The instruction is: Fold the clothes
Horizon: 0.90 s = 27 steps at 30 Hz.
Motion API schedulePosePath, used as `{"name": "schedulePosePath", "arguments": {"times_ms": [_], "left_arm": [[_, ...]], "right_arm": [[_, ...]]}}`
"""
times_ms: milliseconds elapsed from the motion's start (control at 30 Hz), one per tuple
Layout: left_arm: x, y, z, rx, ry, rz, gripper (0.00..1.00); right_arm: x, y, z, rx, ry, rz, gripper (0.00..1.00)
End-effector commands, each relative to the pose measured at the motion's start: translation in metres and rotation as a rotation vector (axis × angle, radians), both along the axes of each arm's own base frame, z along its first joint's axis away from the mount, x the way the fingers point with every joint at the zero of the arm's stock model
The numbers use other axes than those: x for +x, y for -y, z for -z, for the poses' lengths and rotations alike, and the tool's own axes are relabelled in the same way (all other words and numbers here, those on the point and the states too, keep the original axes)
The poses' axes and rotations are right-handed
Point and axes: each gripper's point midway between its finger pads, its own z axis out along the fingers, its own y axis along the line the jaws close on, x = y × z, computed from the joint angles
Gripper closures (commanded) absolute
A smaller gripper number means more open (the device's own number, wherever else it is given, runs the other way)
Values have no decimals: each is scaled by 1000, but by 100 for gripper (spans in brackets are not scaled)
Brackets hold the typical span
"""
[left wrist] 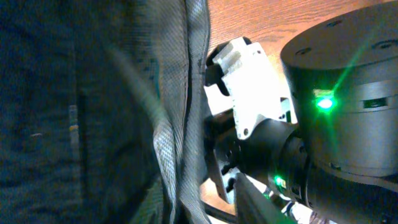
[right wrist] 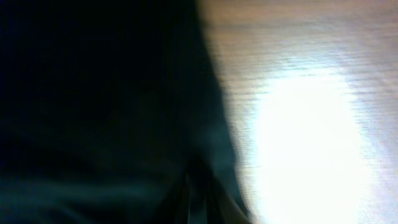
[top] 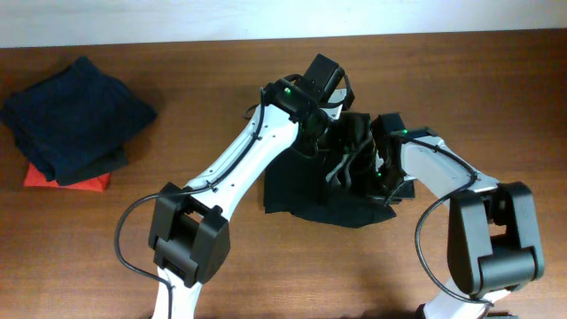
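garment: large plain black soft fabric garment [top: 297, 190], bunched on brown wooden table [top: 177, 106]
left gripper [top: 331, 133]: buried in fabric, grip can't tell
right gripper [top: 376, 168]: same, can't tell

We get overhead looking straight down on whole surface [top: 443, 71]; both wrist cams pressed super close against same clothes [top: 301, 190].
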Motion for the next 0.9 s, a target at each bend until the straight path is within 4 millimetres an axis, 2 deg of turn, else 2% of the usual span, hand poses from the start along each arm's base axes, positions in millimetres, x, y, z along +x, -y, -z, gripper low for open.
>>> {"name": "schedulePosePath", "arguments": {"times_ms": [0,33,67,100,133,167,200,233,267,333,433,467,567,600,633,667,733,800,833,867], "left_arm": [[28,-10,-4,-6,108,11,51],[49,-27,-3,24,151,-44,51],[66,-40,-5,34,192,-73,50],[94,-64,-6,69,260,-141,46],[107,-76,-7,88,292,-180,44],[124,-90,-10,98,336,-217,39],[137,-97,-12,94,371,-227,39],[146,-99,-7,88,383,-239,39],[152,-97,3,91,391,-232,39],[160,-97,30,115,374,-235,39],[162,-97,81,155,306,-227,40],[158,-99,102,180,268,-216,40],[140,-108,136,244,164,-200,40],[128,-115,148,281,108,-192,40],[107,-128,157,354,27,-183,40],[82,-145,162,442,-68,-169,42],[28,-172,161,577,-271,-123,45],[-8,-189,151,657,-415,-88,52],[-26,-192,144,679,-491,-69,55],[-39,-193,137,684,-549,-54,55]], "right_arm": [[35,50,-57,-121,124,140,84],[48,64,-92,-114,181,173,83],[55,68,-118,-89,218,179,83],[61,59,-149,-7,266,112,83],[63,48,-163,57,287,73,83],[63,22,-177,188,310,-10,82],[59,-8,-185,332,315,-97,80],[51,-31,-185,421,289,-147,80],[43,-45,-179,452,256,-172,80],[26,-64,-164,468,188,-209,80],[-6,-91,-124,472,75,-282,80],[-15,-99,-105,471,49,-295,80],[-30,-102,-62,466,22,-259,79],[-34,-101,-50,464,21,-256,79],[-37,-94,-34,433,28,-255,76],[-36,-79,-22,335,33,-227,75],[-20,-30,-10,52,86,-121,74],[10,-2,-11,-73,204,-71,62],[33,9,-15,-101,293,-47,60],[49,11,-19,-94,358,-36,59]]}}
